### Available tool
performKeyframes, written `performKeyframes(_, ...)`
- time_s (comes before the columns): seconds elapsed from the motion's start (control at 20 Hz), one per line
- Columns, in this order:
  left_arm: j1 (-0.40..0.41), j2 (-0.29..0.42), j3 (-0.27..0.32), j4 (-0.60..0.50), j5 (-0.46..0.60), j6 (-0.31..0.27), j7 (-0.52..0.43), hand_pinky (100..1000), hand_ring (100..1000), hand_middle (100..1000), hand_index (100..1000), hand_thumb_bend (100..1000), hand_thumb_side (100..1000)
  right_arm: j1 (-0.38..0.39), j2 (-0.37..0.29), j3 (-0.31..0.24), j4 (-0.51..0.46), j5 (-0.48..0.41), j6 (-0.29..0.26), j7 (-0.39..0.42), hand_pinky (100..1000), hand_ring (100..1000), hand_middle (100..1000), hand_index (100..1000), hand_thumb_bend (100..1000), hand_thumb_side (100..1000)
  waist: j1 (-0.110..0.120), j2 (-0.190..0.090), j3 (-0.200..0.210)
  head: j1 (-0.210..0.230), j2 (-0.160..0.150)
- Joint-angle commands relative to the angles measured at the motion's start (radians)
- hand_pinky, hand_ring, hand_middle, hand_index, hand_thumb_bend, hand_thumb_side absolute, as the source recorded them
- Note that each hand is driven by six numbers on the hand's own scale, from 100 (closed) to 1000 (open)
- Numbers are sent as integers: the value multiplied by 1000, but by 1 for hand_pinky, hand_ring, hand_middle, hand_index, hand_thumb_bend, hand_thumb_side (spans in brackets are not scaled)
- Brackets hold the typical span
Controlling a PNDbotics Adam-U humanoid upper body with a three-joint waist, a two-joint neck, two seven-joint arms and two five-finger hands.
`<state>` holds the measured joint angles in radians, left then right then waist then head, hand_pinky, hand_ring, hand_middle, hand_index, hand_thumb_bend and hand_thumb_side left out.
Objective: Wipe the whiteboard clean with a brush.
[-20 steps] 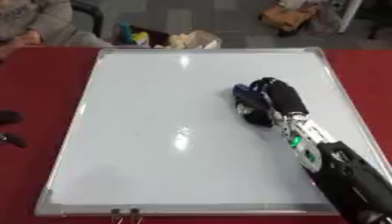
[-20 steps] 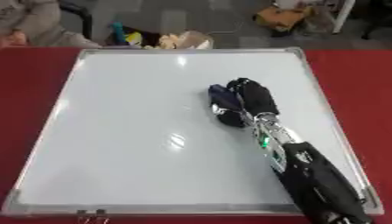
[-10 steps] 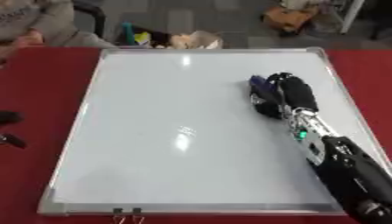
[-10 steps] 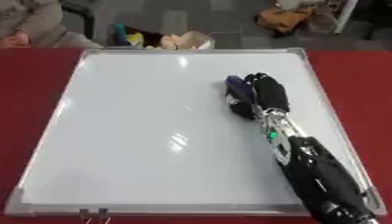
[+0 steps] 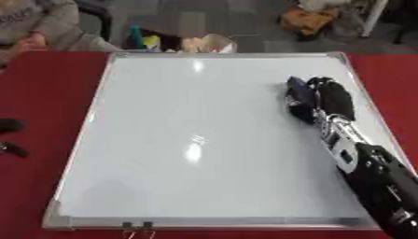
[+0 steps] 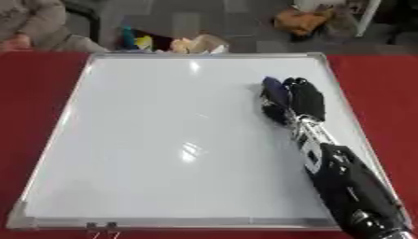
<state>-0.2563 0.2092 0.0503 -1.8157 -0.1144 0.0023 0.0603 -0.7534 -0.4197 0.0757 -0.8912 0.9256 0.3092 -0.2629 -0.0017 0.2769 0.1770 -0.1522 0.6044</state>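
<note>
one hand was at work: the right hand [image 5: 326, 98] lay on the whiteboard [image 5: 204, 140], near its right edge and toward its far end, fingers curled round a dark blue brush [image 5: 298, 95] that was pressed flat to the board. only the fingertips of the left hand showed, at the left edge of the left eye view. the whiteboard lay flat on a red table [image 5: 41, 102], and its surface looked bare white apart from lamp glare, so by my judgement little or nothing remained to wipe. the brush seemed a small, light eraser block, probably stiff in the body with a soft felt face; it would best be held across its back and sides so the face stayed flat. the glossy board looked slippery, so the brush should glide easily, and the board itself might shift on the table if pushed sideways.
</note>
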Motion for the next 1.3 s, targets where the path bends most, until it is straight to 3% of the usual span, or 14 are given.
performKeyframes(0.05,-7,10,9,-15,3,-2,0,422,697,534,606,244,947,39,-13,-17,88,-49,24,-1,602,699,605,800,170,792,9,-2,-4,0,-3)
performKeyframes(0.7,-7,12,11,-16,2,-2,1,422,696,534,605,245,947,57,-35,-36,109,-111,50,-43,600,696,601,802,166,794,6,-4,-6,4,-2)
performKeyframes(1.3,-6,11,11,-15,2,-2,2,423,696,533,605,245,946,50,-28,-25,108,-109,45,-39,603,700,606,802,142,798,7,-7,-7,3,-2)
